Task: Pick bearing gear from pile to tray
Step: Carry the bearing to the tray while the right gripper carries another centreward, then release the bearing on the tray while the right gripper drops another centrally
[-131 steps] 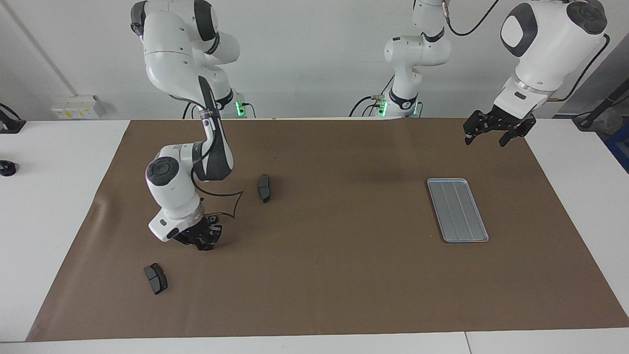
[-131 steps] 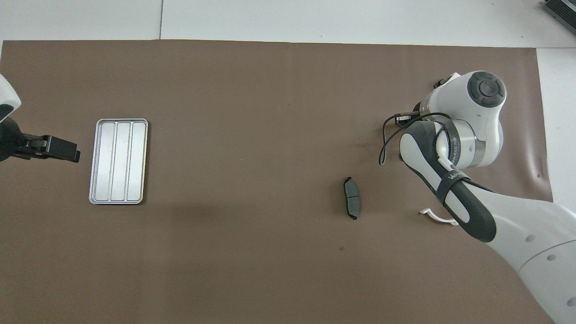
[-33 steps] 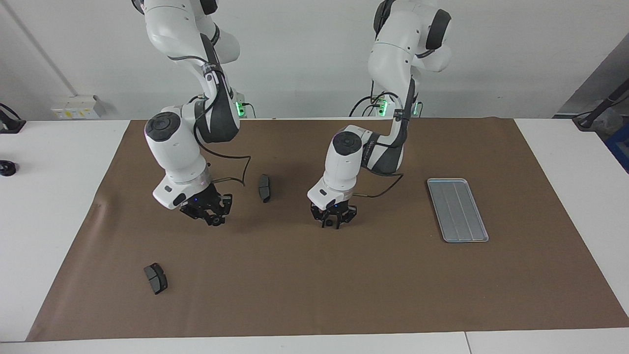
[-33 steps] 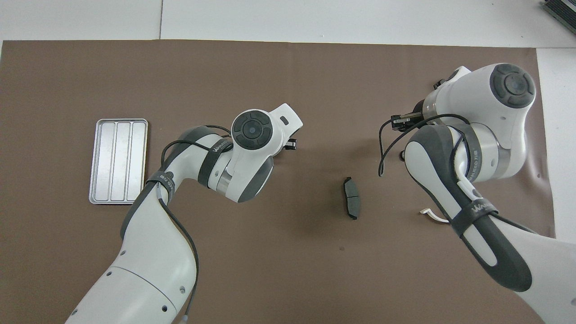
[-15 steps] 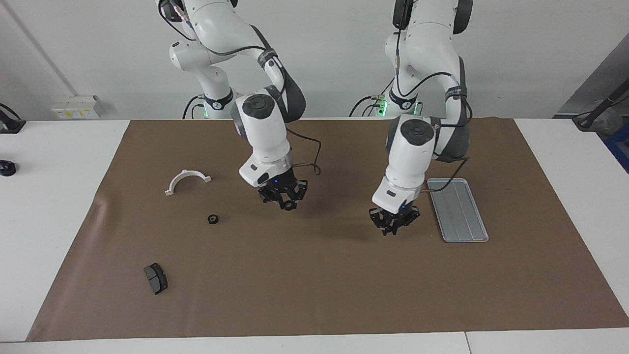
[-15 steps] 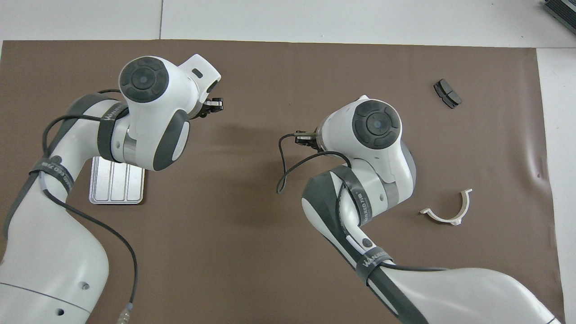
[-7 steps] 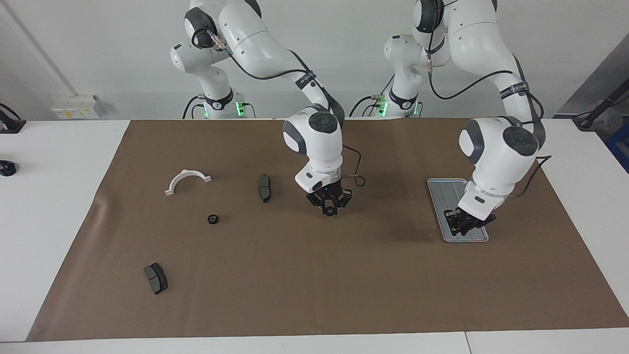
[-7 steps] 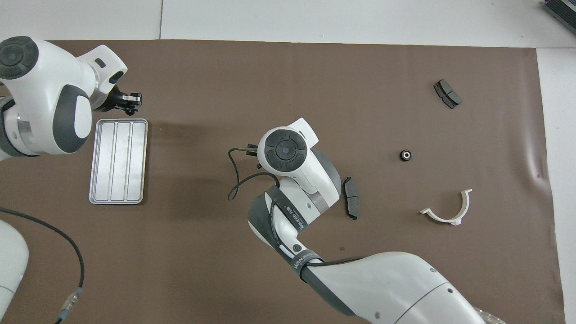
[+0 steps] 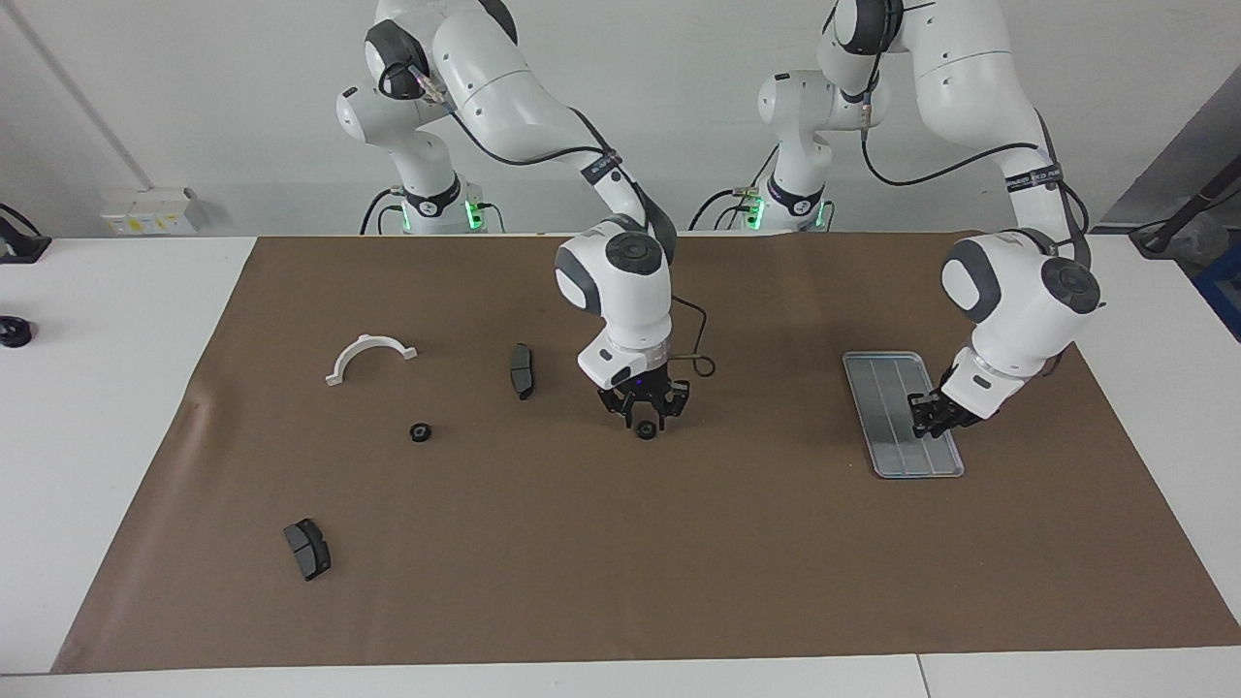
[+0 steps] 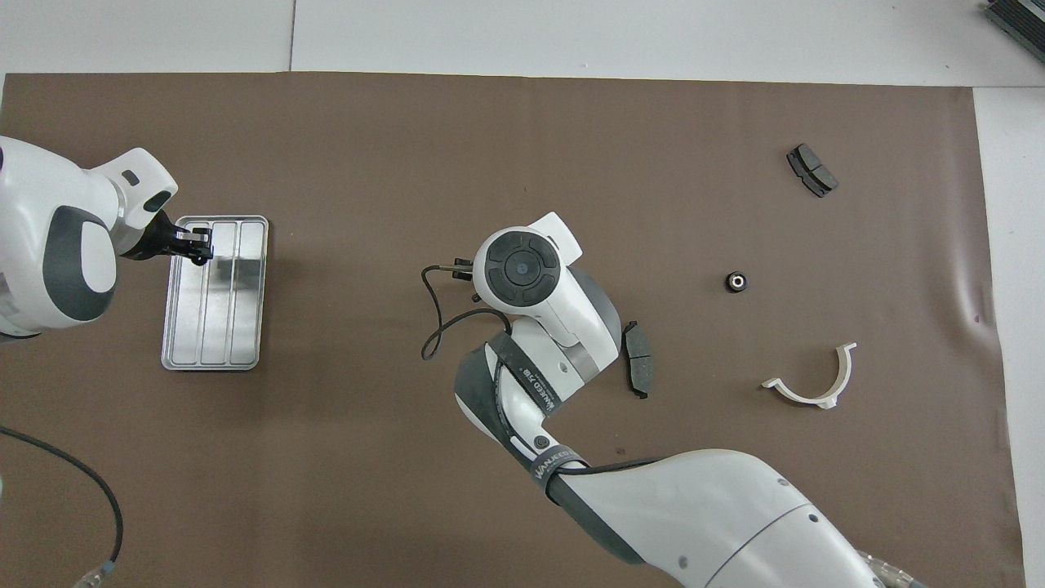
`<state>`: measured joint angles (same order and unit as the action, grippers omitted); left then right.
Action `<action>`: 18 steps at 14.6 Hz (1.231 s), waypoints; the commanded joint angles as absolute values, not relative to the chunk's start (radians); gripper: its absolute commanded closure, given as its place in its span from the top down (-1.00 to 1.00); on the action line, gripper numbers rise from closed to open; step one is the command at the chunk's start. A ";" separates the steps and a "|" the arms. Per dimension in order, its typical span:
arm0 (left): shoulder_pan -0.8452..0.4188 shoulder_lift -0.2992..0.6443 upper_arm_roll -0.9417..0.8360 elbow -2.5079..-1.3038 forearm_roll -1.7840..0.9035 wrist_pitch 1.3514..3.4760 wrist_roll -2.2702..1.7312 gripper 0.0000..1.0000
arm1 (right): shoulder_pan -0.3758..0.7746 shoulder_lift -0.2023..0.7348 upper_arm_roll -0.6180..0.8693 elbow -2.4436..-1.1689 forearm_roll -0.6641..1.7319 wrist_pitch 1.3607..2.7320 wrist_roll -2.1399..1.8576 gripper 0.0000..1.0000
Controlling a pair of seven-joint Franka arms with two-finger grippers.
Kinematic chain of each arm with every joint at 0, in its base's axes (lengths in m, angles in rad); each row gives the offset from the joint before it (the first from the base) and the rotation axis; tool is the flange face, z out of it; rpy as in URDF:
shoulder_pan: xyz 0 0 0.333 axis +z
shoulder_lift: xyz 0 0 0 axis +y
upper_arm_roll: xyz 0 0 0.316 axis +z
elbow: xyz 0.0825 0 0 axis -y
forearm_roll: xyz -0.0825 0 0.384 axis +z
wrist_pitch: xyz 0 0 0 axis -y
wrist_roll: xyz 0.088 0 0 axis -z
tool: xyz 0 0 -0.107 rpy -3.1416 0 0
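Facing view, frame centre: our right end effector (image 9: pixel 645 423) is over a black ring (image 9: pixel 646 432), grip we cannot tell. Our clenched left end effector (image 9: pixel 923 421) hovers over the tray (image 9: pixel 877 388). We see no ring delivered, and a second ring (image 9: pixel 420 431) waits.

We are looking down on a brown paper sheet (image 9: pixel 620 582) that is covering most of a white table (image 9: pixel 107 436), its bare top showing at both ends and along the edge farthest from the robots. The sheet is puckering into a small crease (image 9: pixel 197 403) toward the right arm's end. At that end we are seeing a white socket box (image 9: pixel 147 211) sitting against the pale wall (image 9: pixel 175 107), and a small black object (image 9: pixel 14 333) lying on the bare tabletop. Toward the left arm's end, a blue crate (image 9: pixel 1225 283) is poking into the picture beside a slanting black pole (image 9: pixel 1191 206).
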<state>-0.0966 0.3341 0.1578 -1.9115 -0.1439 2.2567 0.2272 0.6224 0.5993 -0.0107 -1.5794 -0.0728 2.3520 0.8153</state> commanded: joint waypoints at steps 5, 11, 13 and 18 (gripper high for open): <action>-0.098 0.265 0.150 -2.014 -0.167 2.306 0.253 -1.00 | 0.474 0.461 -0.012 -1.617 -0.156 2.269 0.683 1.00; -0.095 0.267 0.152 -2.025 -0.167 2.329 0.252 -0.14 | 0.257 0.307 -0.009 -1.813 -0.127 2.253 0.220 1.00; -0.097 0.267 0.152 -2.013 -0.167 2.332 0.250 1.00 | 0.195 0.287 -0.011 -1.862 -0.036 2.255 0.021 1.00; -0.142 0.227 0.150 -1.991 -0.166 2.321 0.244 1.00 | 0.110 0.232 -0.011 -2.055 0.063 2.340 -0.299 1.00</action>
<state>-0.1057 0.2683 0.1434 -1.9797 -0.1448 2.3172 0.2304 0.1303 0.2920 -0.0284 -1.9214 0.0235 2.2618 -0.2083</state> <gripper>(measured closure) 0.018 0.000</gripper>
